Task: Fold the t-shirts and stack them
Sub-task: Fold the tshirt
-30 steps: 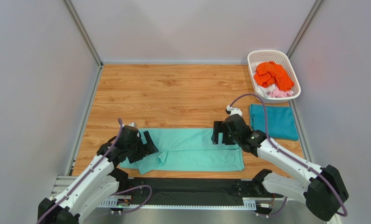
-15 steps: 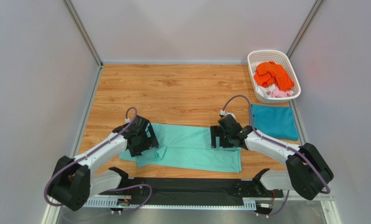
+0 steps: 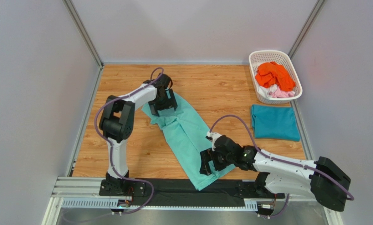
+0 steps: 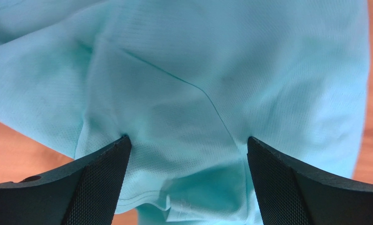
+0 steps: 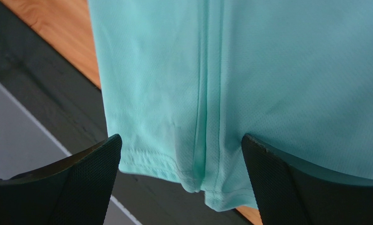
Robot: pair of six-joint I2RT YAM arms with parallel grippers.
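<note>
Currently I have the mint green t-shirt (image 3: 186, 133) folded into a long strip, slantwise on the desk (image 3: 212, 89), well left of the basket (image 3: 254, 58). My left hand (image 3: 163, 103) at its far end and right hand (image 3: 208, 161) at its hem both stand wide open, holding nothing. Next, I judge, pinch both ends, halve it, then stack it on the teal t-shirt (image 3: 274, 123) just nearside of the basket.

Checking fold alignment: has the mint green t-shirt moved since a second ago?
Yes. The mint green t-shirt swung from parallel to the black front rail to diagonal, one end now farther back, the other overhanging that rail.
</note>
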